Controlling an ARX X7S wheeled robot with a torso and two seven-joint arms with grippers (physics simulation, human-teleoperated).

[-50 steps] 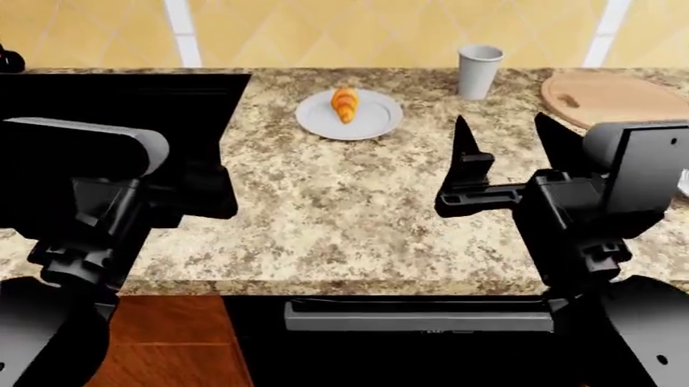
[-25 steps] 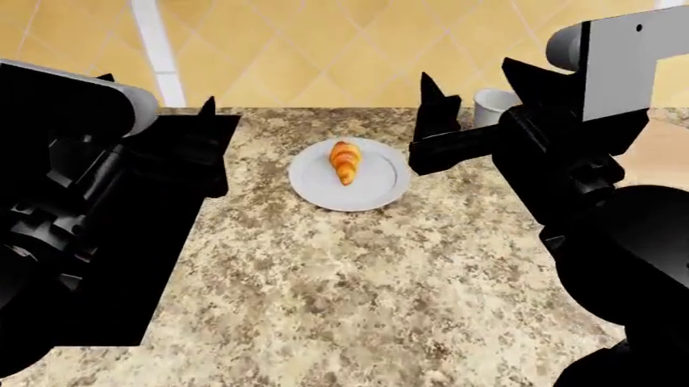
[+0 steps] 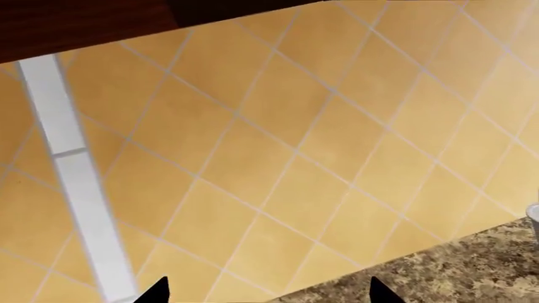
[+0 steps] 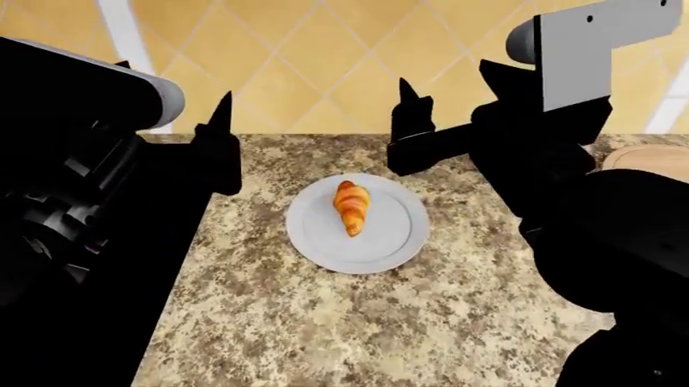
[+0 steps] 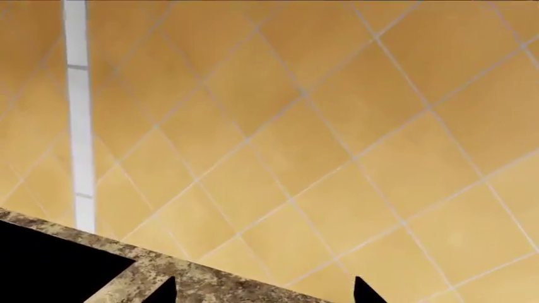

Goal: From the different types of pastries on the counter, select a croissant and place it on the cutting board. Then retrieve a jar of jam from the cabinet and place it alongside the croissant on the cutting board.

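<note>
One golden-orange ridged croissant lies on white plate.

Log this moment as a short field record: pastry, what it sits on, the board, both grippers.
pastry: small golden-orange ridged croissant, untouched
support: plain white round plate on the speckled beige-brown granite counter
board: round light-tan wooden cutting board, only an edge showing past the right arm
left gripper: jaws apart, empty, raised
right gripper: jaws apart, empty, raised
</note>
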